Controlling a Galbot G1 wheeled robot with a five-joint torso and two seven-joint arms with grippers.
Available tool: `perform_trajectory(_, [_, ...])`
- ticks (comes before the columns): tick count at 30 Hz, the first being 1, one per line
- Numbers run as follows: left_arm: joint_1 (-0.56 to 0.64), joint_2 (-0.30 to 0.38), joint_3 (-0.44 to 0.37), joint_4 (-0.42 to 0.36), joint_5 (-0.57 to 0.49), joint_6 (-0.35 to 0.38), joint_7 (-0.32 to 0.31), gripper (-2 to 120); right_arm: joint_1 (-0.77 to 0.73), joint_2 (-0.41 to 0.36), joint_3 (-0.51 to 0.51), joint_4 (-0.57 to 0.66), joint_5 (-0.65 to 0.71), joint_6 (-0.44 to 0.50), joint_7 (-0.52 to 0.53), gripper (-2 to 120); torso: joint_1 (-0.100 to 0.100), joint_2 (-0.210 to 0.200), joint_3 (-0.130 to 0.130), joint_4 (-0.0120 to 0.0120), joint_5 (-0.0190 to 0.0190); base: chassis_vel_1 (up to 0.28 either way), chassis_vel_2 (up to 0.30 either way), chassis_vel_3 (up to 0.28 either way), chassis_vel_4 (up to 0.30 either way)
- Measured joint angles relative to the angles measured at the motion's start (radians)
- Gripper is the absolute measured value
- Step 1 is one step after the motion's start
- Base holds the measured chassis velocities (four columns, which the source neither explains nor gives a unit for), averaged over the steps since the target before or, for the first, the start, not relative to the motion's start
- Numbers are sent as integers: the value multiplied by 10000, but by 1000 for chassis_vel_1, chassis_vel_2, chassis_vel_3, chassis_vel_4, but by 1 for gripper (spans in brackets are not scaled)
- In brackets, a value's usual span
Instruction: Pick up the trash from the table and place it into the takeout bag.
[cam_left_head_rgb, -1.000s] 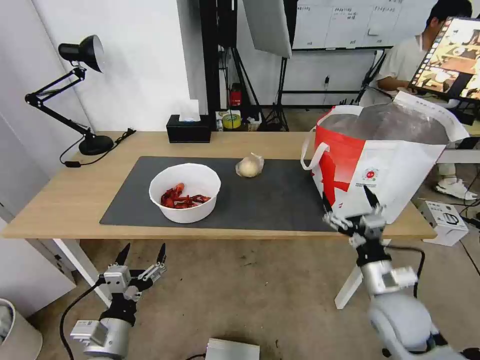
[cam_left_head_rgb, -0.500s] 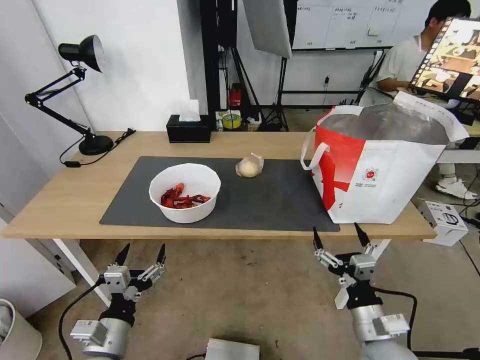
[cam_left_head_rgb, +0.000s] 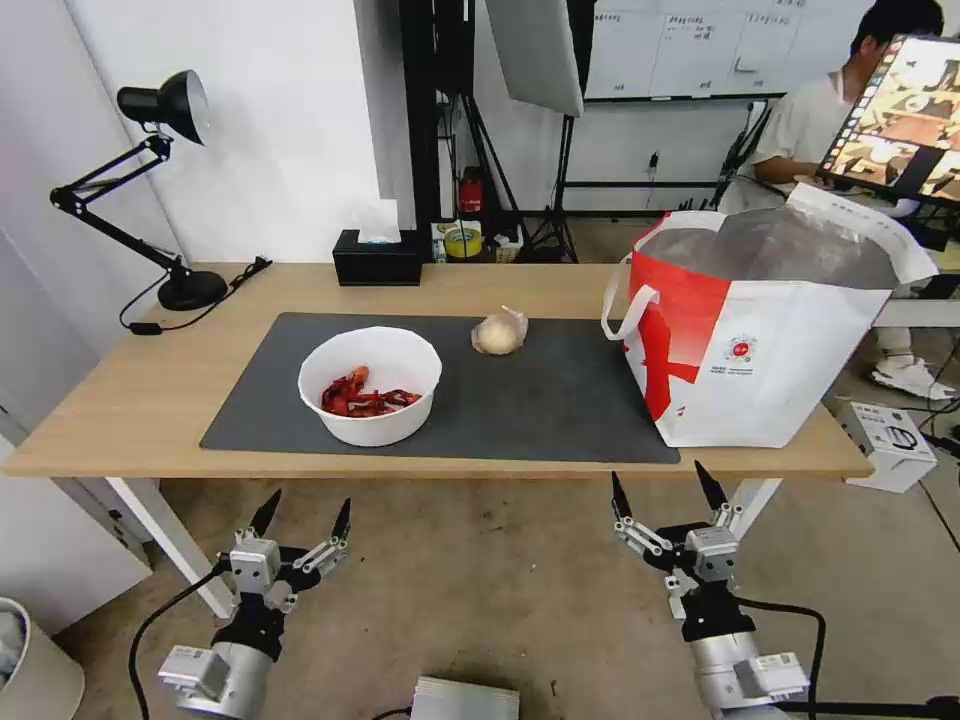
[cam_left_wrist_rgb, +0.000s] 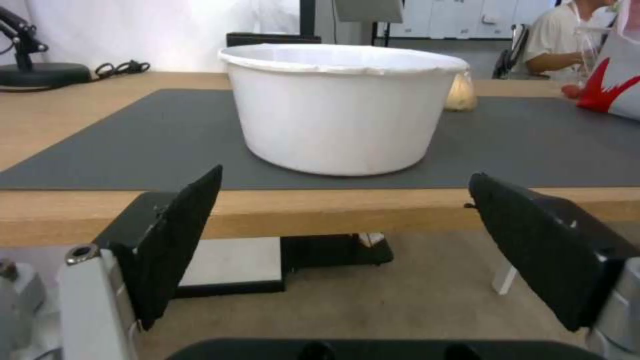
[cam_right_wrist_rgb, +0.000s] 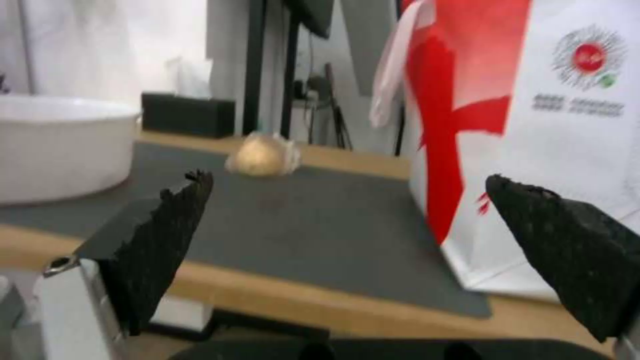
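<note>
A white round bowl (cam_left_head_rgb: 370, 385) with red crayfish shells sits on the dark grey mat (cam_left_head_rgb: 540, 410) of the light-wood table (cam_left_head_rgb: 120, 400). Behind it lies a small clear bag with a beige lump (cam_left_head_rgb: 499, 333). The white-and-red takeout bag (cam_left_head_rgb: 770, 330) stands open at the table's right end. My left gripper (cam_left_head_rgb: 303, 512) is open below the front edge, under the bowl (cam_left_wrist_rgb: 343, 107). Empty and open too, my right gripper (cam_left_head_rgb: 665, 483) hangs below the edge near the takeout bag (cam_right_wrist_rgb: 533, 125), with the lump bag (cam_right_wrist_rgb: 263, 155) beyond.
A black tissue box (cam_left_head_rgb: 377, 258) and a black desk lamp (cam_left_head_rgb: 160, 190) stand at the table's back left. A white table leg (cam_left_head_rgb: 160, 530) runs down beside my left arm. A small white box (cam_left_head_rgb: 888, 432) lies on the floor at right.
My right gripper has dropped from in front of the takeout bag to below the table's edge. My left gripper has shifted slightly right and lower.
</note>
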Motion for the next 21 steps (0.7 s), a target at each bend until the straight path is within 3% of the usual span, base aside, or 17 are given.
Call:
perform_trajectory(12, [149,-280,-111,-278,203,157,-36,100,-177,80,-85,11,-292,-389,-118,100,0,0,0,0,0,0,0,0,0])
perform_trajectory(21, [167,-397,-146,-292,345,166,-56,100,-127,48,-319,-75,498,-398,-119,100,1,0,0,0,0,0,0,0,0])
